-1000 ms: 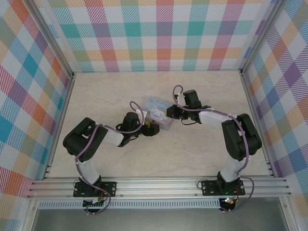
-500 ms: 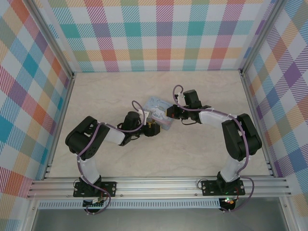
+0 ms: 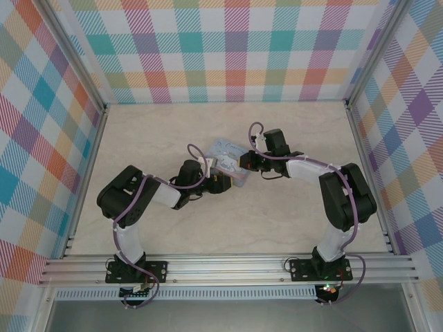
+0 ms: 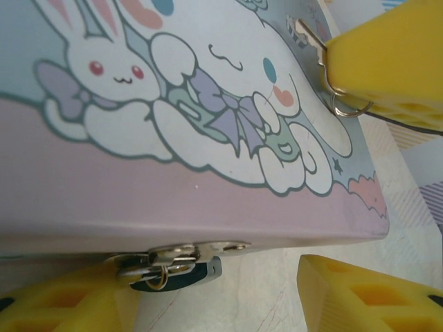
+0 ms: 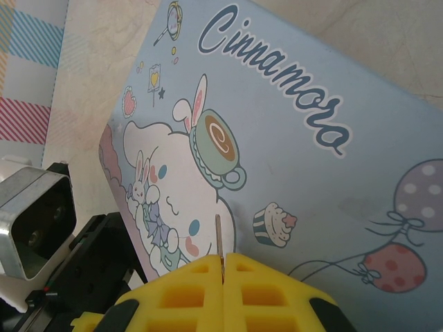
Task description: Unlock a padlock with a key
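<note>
The padlock (image 4: 173,272), teal-blue with a thin silvery shackle, hangs from the metal hasp on the front edge of the pale cartoon tin (image 4: 208,173). My left gripper (image 4: 221,294) is open and straddles the padlock: the left pad (image 4: 62,304) touches it and the right pad (image 4: 367,297) stands well apart. My right gripper (image 5: 223,266) is shut on the key (image 5: 219,235), whose thin blade sticks out over the tin lid. In the left wrist view the key (image 4: 308,38) and its wire ring poke from a right finger (image 4: 394,62). From above, both grippers meet at the tin (image 3: 225,155).
The tin lies on the pale marble-patterned table (image 3: 208,221), roughly mid-table. Plaid walls and aluminium rails (image 3: 221,266) enclose the workspace. The left arm's silvery-grey wrist camera housing (image 5: 41,207) sits close to the tin's near-left corner.
My left gripper has crept right and forward against the tin's front edge, and its jaws have narrowed. The right gripper has kept still with the key.
</note>
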Motion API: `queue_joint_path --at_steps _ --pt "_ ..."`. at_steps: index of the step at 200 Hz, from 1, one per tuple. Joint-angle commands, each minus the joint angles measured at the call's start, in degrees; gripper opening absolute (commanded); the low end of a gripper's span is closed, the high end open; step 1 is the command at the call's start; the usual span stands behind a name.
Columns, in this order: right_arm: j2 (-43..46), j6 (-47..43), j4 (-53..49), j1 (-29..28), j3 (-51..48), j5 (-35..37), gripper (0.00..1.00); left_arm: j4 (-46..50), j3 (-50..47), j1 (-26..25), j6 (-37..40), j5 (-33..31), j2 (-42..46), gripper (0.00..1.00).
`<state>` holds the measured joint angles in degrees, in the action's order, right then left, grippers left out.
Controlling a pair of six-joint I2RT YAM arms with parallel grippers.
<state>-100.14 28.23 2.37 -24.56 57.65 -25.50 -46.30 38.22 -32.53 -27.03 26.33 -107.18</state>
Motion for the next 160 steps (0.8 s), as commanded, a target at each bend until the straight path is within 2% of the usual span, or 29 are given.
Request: queue_joint_path --at_steps 1,91,160 --pt "-0.92 -0.29 -5.6 -0.09 -1.49 1.12 0.03 -5.87 0.75 -0.42 -2.84 1.03 -1.28 0.61" --pt "-0.88 -0.19 -5.38 -0.14 -1.75 1.22 0.04 -7.48 -1.73 -0.44 -5.87 0.69 0.89 0.59" --pt "-0.8 -0.1 -5.04 -0.13 -2.01 1.16 0.04 -8.62 -3.31 -0.6 -7.11 0.16 2.29 0.55"
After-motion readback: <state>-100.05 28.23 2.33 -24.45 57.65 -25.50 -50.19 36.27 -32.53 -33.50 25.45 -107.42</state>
